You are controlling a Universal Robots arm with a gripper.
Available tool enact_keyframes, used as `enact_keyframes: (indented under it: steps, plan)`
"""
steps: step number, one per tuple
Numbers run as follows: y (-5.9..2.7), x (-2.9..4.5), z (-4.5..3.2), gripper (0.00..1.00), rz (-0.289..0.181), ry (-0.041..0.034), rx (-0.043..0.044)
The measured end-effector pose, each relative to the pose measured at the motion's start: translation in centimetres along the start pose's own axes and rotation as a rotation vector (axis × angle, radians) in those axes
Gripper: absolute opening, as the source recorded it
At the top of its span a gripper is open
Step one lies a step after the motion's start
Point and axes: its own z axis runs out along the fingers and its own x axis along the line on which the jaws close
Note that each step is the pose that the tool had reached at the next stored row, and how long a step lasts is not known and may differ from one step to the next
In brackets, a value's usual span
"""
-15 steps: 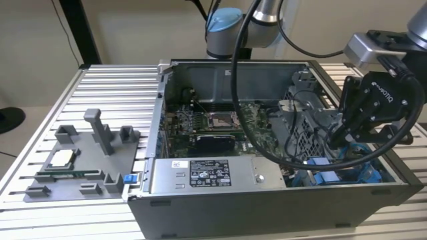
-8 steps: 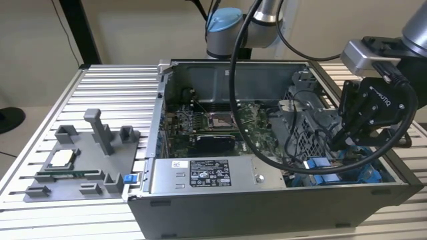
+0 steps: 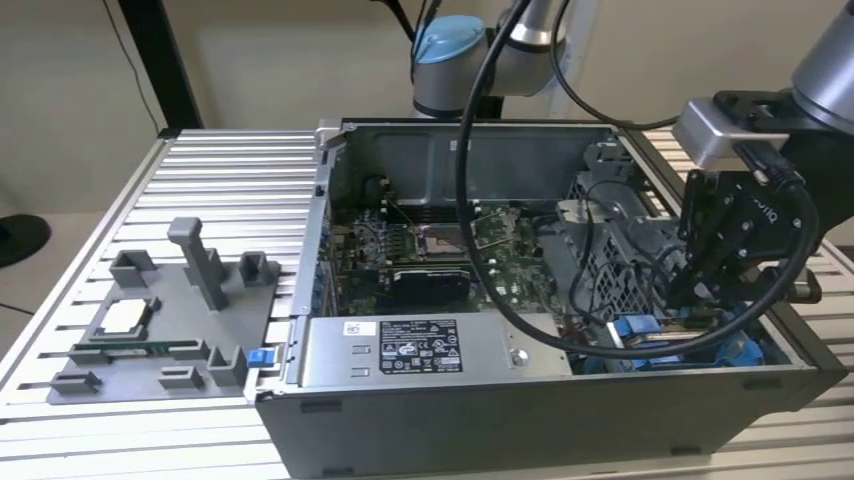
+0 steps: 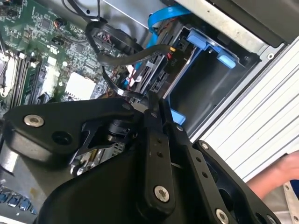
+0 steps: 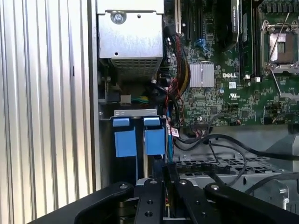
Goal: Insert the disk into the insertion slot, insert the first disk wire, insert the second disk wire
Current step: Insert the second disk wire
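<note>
Item: disk wire [image 4: 140, 56], which we judge light, limp and snag-prone, best taken by its rigid plug; end effector [image 4: 156, 100] narrowed at the insertion slot [image 5: 135, 140], contents we cannot tell.

ribbed metal table [image 3: 200, 180], glossy blue plastic tabs [image 5: 125, 142].

The claw [image 5: 164, 173], fingers together, sits just beside the blue tabs [image 5: 140, 140] of the insertion slot [image 5: 135, 113].
</note>
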Motion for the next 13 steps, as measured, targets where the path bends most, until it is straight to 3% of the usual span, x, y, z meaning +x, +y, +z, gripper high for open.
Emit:
enact_keyframes:
  steps: [6,13]
  plan:
    - [-0.13,0.04,0.58,0.00,-0.002,0.0000,0.0112]
    - [-0.55,0.02,0.67,0.00,-0.008,0.0001,0.0165]
